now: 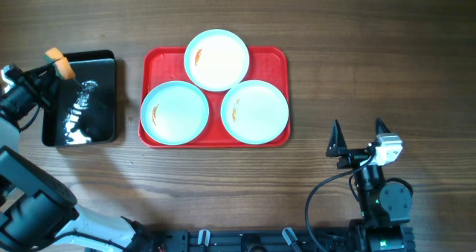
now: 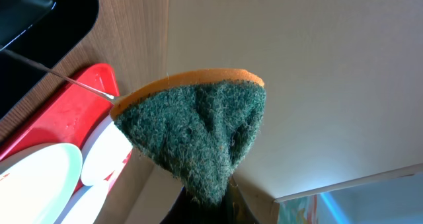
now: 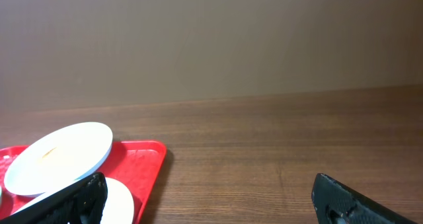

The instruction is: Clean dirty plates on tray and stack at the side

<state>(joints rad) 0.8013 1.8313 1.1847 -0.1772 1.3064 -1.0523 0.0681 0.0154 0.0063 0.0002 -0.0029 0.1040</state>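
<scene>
Between the left gripper's [image 1: 50, 72] fingers sits a green-and-orange sponge [image 2: 198, 138], pinched tight over a corner of the black tray [image 1: 104, 96]. To that gripper's right, the red tray [image 1: 279, 55] lies on the wooden surface [image 1: 372, 44] with three plates [image 1: 175, 112], each with a small orange smear. The far plate [image 1: 216, 59] overlaps the other two. Beyond the tray, the right gripper [image 1: 358, 135] is spread wide, holding nothing.

three plates [image 1: 216, 59] on tray [image 1: 161, 64] | left end effector [image 1: 53, 68] grips sponge [image 1: 61, 63]
</scene>
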